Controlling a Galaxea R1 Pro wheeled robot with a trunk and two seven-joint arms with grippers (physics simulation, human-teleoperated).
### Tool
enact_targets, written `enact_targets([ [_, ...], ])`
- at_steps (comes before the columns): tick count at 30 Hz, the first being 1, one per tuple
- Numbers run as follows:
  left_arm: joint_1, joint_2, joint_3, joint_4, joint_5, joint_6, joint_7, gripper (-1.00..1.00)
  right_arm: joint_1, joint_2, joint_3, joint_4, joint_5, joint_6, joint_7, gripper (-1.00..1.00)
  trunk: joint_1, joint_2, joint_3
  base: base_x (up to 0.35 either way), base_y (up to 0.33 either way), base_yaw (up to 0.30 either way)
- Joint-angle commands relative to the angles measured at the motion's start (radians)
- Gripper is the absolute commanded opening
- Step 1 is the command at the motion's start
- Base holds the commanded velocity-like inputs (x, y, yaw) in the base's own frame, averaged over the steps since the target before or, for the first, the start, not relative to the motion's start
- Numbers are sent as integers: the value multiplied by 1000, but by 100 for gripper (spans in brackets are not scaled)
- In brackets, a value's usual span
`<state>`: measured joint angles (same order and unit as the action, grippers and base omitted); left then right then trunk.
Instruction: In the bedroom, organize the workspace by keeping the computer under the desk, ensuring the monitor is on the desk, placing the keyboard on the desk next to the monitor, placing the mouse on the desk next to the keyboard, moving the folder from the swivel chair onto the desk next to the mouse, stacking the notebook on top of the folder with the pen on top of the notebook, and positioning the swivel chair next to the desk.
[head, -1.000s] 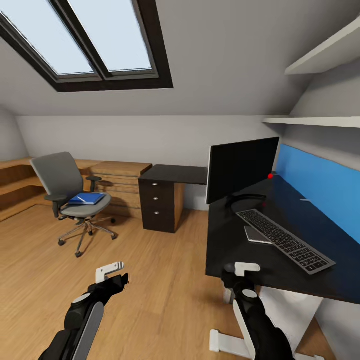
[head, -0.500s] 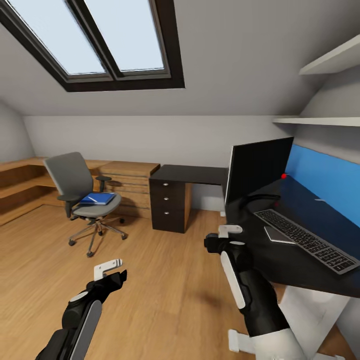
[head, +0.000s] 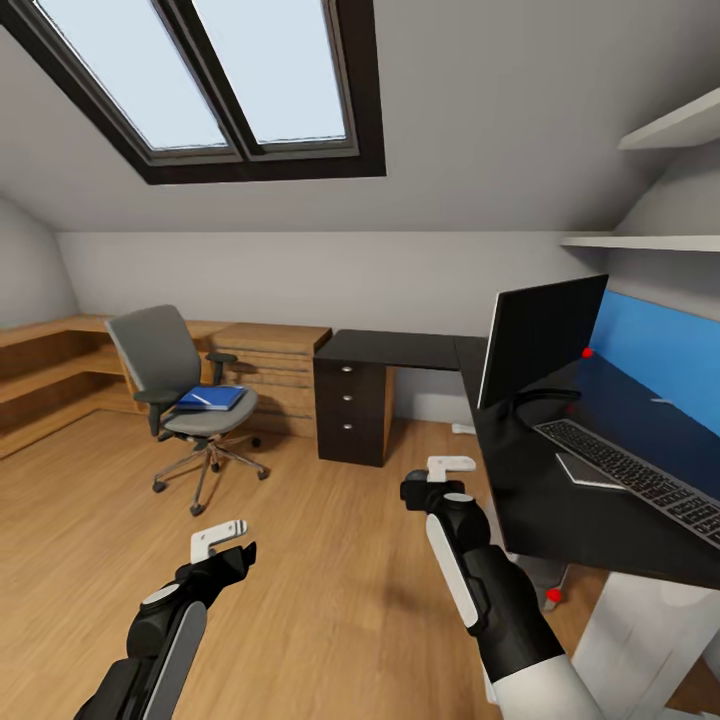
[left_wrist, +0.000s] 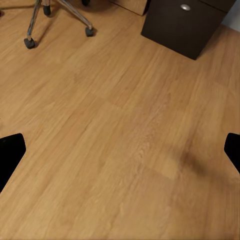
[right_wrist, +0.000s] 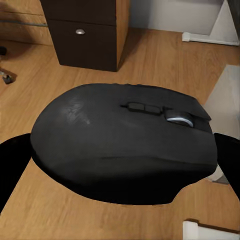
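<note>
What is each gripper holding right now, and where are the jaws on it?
The right gripper holds the mouse, jaws clamped on its two long sides. The left gripper is open and holds nothing, over bare wooden floor.

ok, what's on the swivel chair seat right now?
A blue folder lies flat on the swivel chair seat, with a thin white streak on its cover, too small to identify. Whether anything lies beneath the folder cannot be seen.
</note>
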<state>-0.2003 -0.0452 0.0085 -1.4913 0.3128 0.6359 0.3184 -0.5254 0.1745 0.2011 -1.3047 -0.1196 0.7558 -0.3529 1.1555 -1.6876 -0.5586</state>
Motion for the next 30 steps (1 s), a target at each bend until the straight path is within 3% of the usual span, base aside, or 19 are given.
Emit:
enact_targets([
  [1,-1,-1,1,-1,11,4,7,100,-1,0,1,-1,-10,3,-11,-100,-4,7,2,1,5,0],
  [8,-1,-1,-2,45,10,2,6,100,-1,0,-1,-3,-1,3,-15,-100,-31,56,24,48,1,0],
  [21,-1,1,1,53,12,2,5,100,7,0,0,1,1,2,-15,-100,-81,147,65,317,71,8],
  [30,-1,1,4,52,13,2,6,100,19,0,0,1,1,2,-17,-100,-115,210,93,330,109,226],
])
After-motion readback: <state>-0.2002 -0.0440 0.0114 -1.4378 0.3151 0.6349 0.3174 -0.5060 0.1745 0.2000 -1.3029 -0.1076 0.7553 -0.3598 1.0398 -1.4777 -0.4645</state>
